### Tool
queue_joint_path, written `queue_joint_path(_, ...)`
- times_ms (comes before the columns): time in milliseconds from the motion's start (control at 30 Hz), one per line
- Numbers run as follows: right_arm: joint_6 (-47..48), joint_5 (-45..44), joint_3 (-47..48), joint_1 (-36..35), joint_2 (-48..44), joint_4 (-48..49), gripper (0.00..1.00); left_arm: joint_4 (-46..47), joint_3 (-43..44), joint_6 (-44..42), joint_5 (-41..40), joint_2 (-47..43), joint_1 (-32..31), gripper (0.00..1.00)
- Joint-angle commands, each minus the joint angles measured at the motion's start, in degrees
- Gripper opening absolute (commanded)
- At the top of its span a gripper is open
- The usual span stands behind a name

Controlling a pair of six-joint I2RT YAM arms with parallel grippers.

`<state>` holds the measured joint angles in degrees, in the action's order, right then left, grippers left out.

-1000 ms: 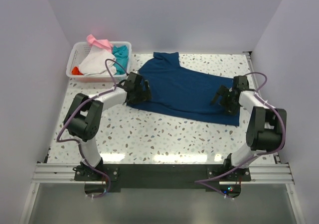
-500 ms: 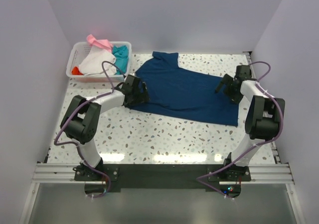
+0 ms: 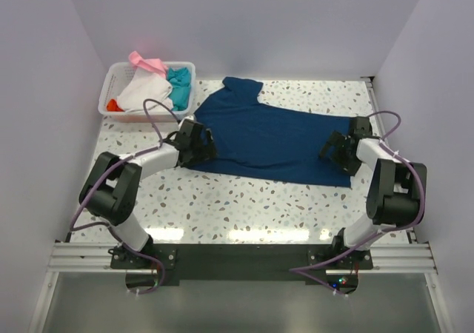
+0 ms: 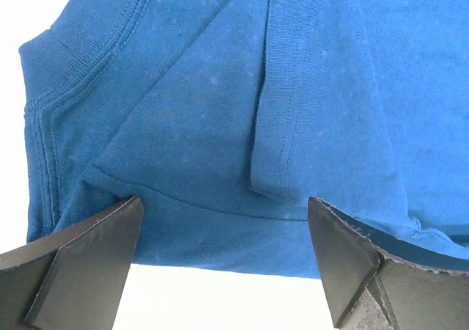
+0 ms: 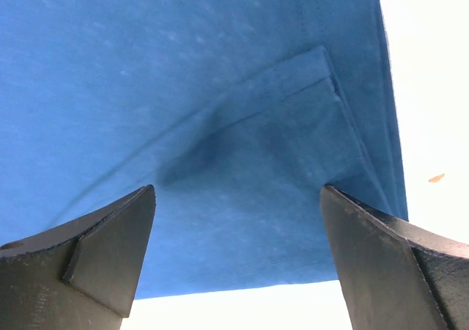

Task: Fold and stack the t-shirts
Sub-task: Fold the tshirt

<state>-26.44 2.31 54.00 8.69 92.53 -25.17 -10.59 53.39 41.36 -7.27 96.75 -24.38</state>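
At far left, a white plastic basket [image 3: 133,116] holds spare cloth tees [image 3: 148,89]. The left pincer [image 3: 198,142], jaws spread, sits at the sleeve edge of the dark blue cloth t-shirt [image 3: 274,133] lying flat on the speckled table [image 3: 244,200]; it may nip only the doubled sleeve flap [image 4: 282,125]. The right pincer [image 3: 337,149], also spread, faces a turned-back hem corner [image 5: 308,117]; catching that alone would skew the fold.
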Motion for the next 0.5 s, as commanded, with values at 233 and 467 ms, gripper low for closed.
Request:
queue_joint_path(233,0.9,-1.5,-10.8,-0.1,-9.0,-1.4,0.99,-1.8,-13.9,4.9,0.9,-11.5,0.4,1.0)
queue_joint_path(467,1.0,-3.1,-17.9,-0.1,-21.4,-4.9,0.99,-7.3,-23.5,9.2,-0.2,-26.8,0.1,1.0)
